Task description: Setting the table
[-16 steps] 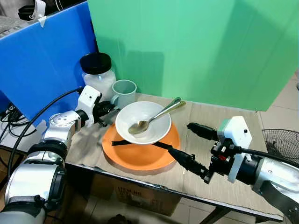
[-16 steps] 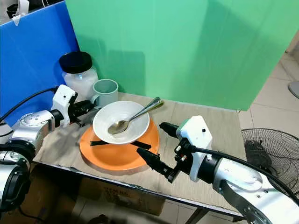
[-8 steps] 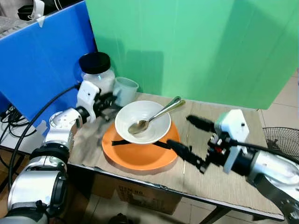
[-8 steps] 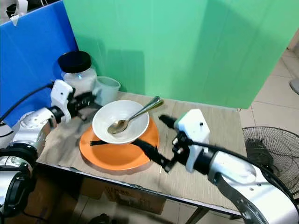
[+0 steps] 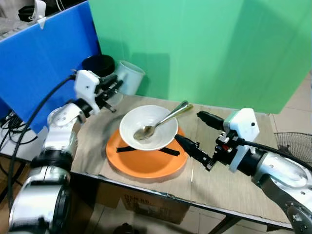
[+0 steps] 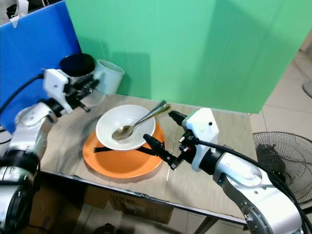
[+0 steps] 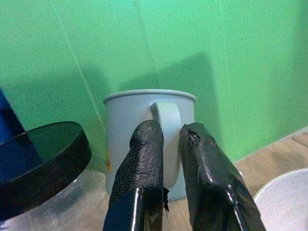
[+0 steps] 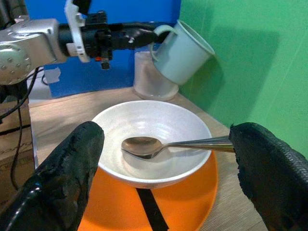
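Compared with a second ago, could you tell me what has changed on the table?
The left gripper, shut on the handle of the mug, has lifted it off the table and tilted it beside the jar. The right gripper, open, has moved in closer to the bowl. The bowl, spoon and orange plate stayed put.

Head pair looks down on table (image 5: pixel 229 190); wrist cameras sit close.
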